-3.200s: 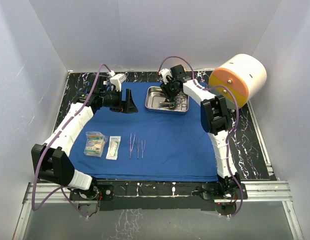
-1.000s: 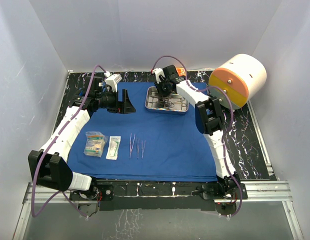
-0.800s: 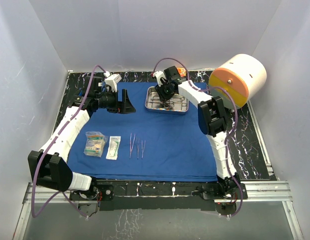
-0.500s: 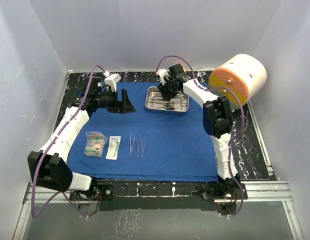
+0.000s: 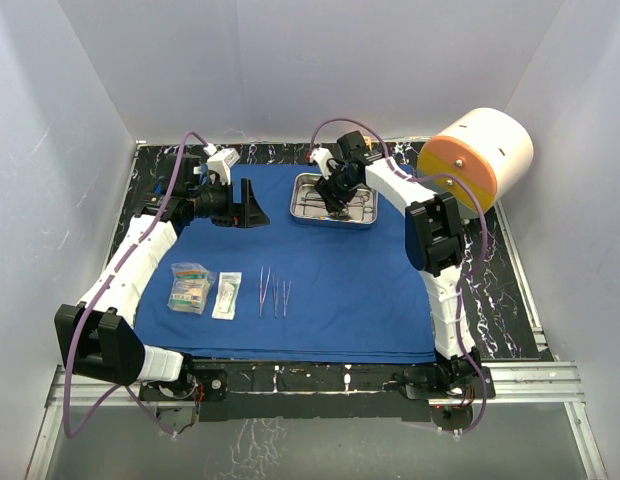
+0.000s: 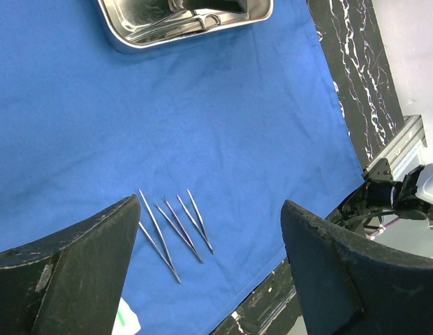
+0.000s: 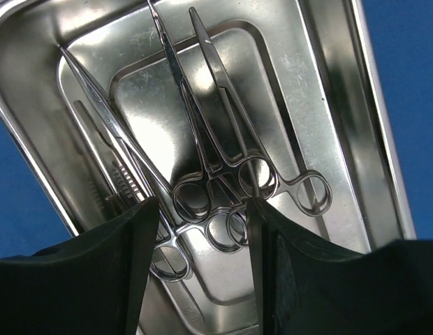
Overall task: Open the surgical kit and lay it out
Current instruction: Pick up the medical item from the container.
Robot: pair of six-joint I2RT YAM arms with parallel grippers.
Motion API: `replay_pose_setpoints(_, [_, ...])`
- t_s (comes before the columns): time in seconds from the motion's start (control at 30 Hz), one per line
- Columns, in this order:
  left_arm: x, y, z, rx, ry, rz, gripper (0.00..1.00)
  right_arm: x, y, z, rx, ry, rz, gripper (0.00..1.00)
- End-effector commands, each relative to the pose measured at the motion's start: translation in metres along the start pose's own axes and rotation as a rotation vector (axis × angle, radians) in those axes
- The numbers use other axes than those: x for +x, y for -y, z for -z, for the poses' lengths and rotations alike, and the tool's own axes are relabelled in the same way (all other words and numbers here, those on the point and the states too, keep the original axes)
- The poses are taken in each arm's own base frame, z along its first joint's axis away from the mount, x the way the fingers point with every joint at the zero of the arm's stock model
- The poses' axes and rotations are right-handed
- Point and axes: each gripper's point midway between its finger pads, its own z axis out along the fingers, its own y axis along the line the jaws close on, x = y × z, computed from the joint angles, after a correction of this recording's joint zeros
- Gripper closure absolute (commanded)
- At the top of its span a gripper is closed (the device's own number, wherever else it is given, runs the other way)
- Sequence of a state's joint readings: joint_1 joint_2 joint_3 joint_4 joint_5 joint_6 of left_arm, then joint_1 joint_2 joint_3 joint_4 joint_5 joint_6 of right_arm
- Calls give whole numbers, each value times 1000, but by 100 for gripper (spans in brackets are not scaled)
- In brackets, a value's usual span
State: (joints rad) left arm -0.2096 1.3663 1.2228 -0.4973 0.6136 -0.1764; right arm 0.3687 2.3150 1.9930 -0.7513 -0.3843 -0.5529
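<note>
The royal-blue cloth wrap (image 5: 330,280) lies spread flat on the table. The steel tray (image 5: 362,208) sits at its far middle and holds several ring-handled clamps (image 7: 223,174). My right gripper (image 5: 335,192) is open, low over the tray, its fingers (image 7: 98,279) straddling the clamps' ring handles. Three slender forceps (image 5: 274,292) lie side by side on the cloth, also in the left wrist view (image 6: 171,230). Two clear packets (image 5: 190,288) (image 5: 227,295) lie to their left. My left gripper (image 5: 258,205) is wide open and empty, above the cloth left of the tray.
A big white-and-orange cylinder (image 5: 480,155) stands at the far right. The black marble table (image 5: 505,300) shows around the cloth. White walls close in the back and sides. A metal rail (image 5: 550,375) runs along the near edge.
My right gripper has shifted a little toward the near side over the tray. My left arm has stayed almost still.
</note>
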Motion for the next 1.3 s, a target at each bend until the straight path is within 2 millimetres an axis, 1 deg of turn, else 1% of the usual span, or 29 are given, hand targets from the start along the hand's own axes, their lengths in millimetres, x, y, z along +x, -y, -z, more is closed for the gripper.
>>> replay_pose_setpoints(0.0, [-5, 8, 10, 26, 35, -12, 19, -9, 2, -8, 3, 12, 78, 48])
replay_pose_setpoints(0.13, [-6, 8, 10, 28, 35, -8, 19, 2, 5, -22, 32, -40, 109, 46])
replay_pose_setpoints(0.3, [-5, 9, 12, 28, 39, -10, 19, 18, 16, -30, 87, -98, 112, 48])
replay_pose_setpoints(0.4, [-4, 9, 12, 30, 41, -10, 19, 24, 21, -31, 112, -116, 100, 54])
replay_pose_setpoints(0.47, [-4, 9, 12, 33, 41, -6, 19, 25, 24, -30, 119, -115, 86, 60])
replay_pose_setpoints(0.5, [-4, 9, 12, 35, 40, -5, 19, 25, 26, -30, 125, -114, 78, 65])
replay_pose_setpoints(0.63, [-4, 9, 12, 37, 42, -3, 19, 17, 32, -26, 149, -88, 40, 83])
replay_pose_setpoints(0.83, [-4, 8, 14, 32, 48, -2, 19, -2, 41, -12, 190, -25, -5, 99])
replay_pose_setpoints(0.93, [-4, 7, 14, 30, 49, 0, 19, -11, 42, -5, 197, 8, -27, 100])
replay_pose_setpoints(1.07, [-4, 7, 15, 32, 50, 3, 19, -21, 38, 3, 180, 43, -38, 100])
replay_pose_setpoints(1.27, [-5, 7, 14, 32, 49, 6, 19, -40, 34, 22, 169, 103, -43, 100])
